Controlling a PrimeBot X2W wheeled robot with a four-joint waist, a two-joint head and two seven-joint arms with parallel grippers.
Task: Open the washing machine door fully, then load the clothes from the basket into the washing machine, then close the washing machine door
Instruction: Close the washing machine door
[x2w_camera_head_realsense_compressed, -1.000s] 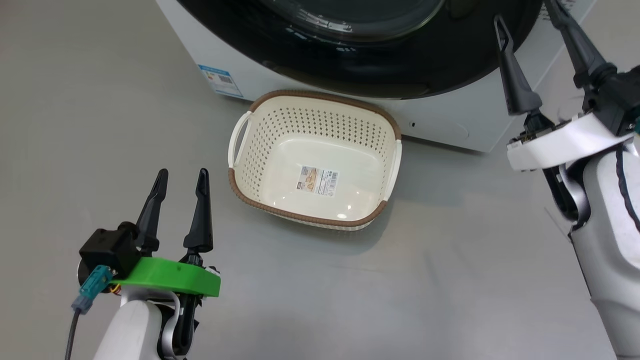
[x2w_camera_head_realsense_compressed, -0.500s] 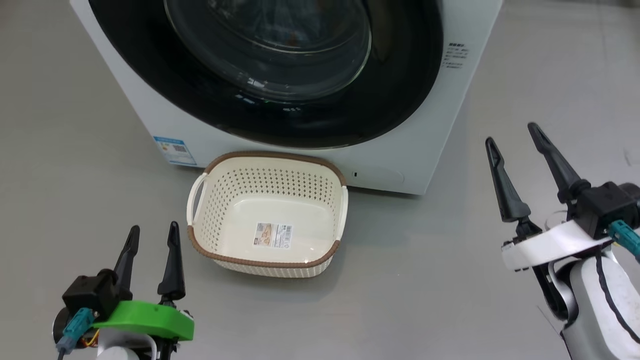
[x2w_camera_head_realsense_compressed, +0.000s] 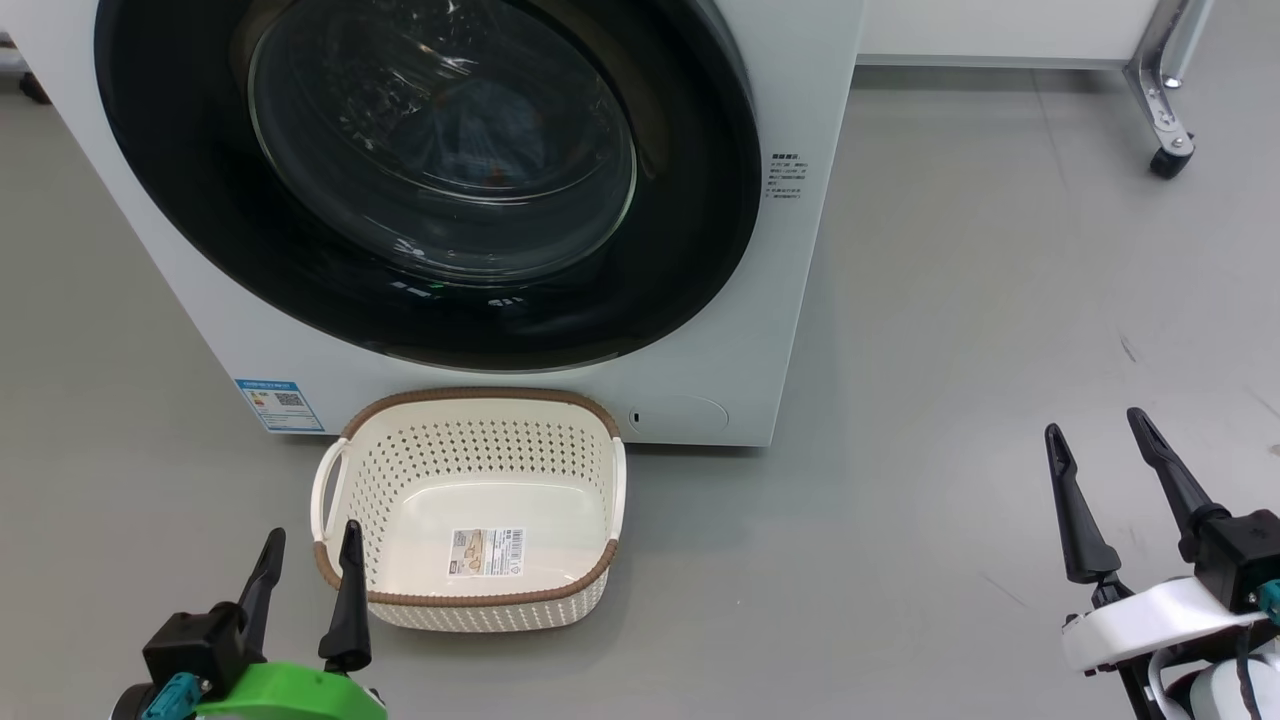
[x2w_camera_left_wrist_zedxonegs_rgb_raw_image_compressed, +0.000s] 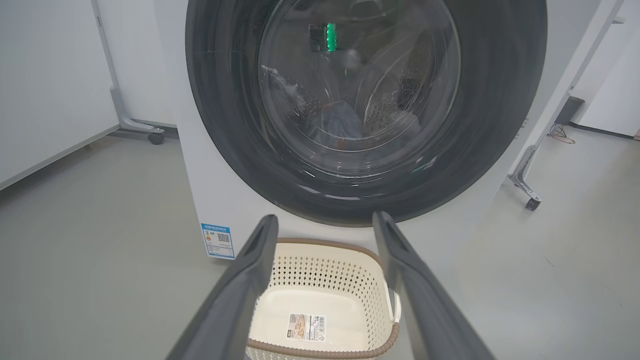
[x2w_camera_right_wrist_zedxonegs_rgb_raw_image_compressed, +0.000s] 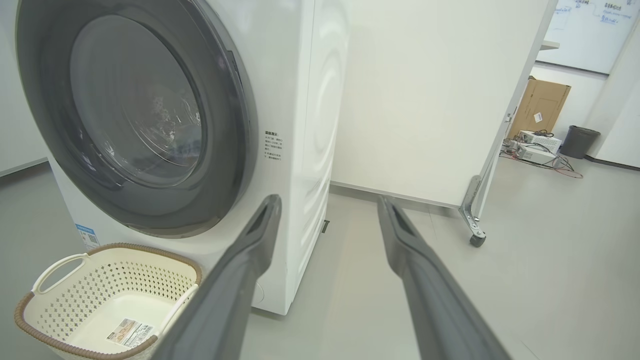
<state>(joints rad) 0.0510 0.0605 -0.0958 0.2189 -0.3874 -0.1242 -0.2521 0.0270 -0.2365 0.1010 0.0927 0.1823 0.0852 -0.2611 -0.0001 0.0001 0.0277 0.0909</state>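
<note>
Both left gripper (x2w_camera_head_realsense_compressed: 312, 535) and right gripper (x2w_camera_head_realsense_compressed: 1093, 422) had fingers spread, gripping nothing. The basket (x2w_camera_head_realsense_compressed: 470, 396), at 6 o'clock of the washing machine door (x2w_camera_head_realsense_compressed: 690, 250), held one label sticker (x2w_camera_head_realsense_compressed: 487, 552); clothes (x2w_camera_left_wrist_zedxonegs_rgb_raw_image_compressed: 340, 122) behind the glass were dim.

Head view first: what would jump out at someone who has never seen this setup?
The huge round washing machine door, glossy black with a bulging glass centre, is shut and dominates the upper left. In front of it on the grey floor stands a cream perforated basket, empty but for a label sticker. The left tool beside the basket and the right tool at lower right both stand open.
</note>
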